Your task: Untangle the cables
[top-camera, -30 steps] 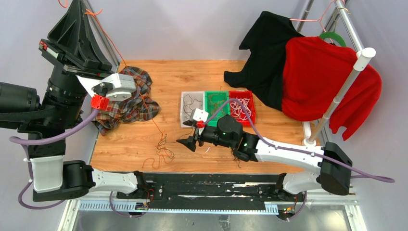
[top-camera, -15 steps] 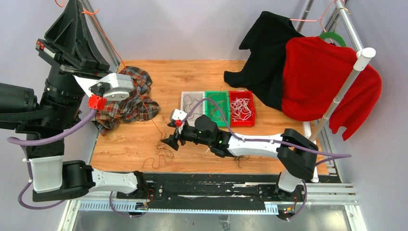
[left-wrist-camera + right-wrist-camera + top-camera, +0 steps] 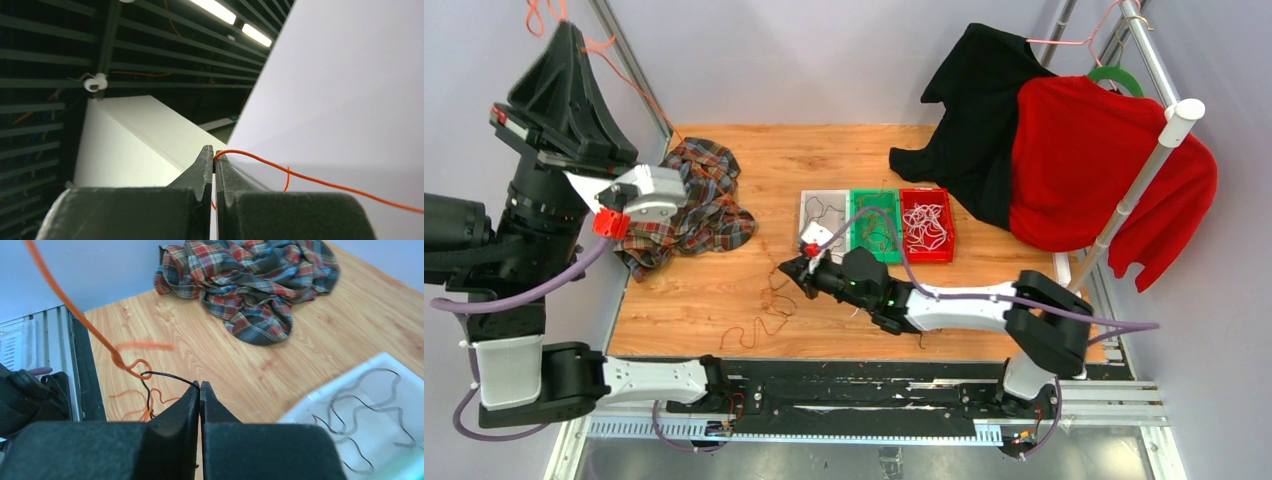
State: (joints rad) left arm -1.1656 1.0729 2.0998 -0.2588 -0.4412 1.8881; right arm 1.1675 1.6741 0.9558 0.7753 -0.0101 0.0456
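Two hair-thin cables [image 3: 118,360] loop over grainy wooden table [image 3: 325,340].

The closed right pincer [image 3: 200,387] nips a black cable [image 3: 167,375] that runs to a looped orange cable [image 3: 80,315] above the table [image 3: 310,340].

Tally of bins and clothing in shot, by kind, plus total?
Bins: 3 (white bin, green bin, red bin)
Clothing: 3 (plaid cloth, black garment, red garment)
Total: 6
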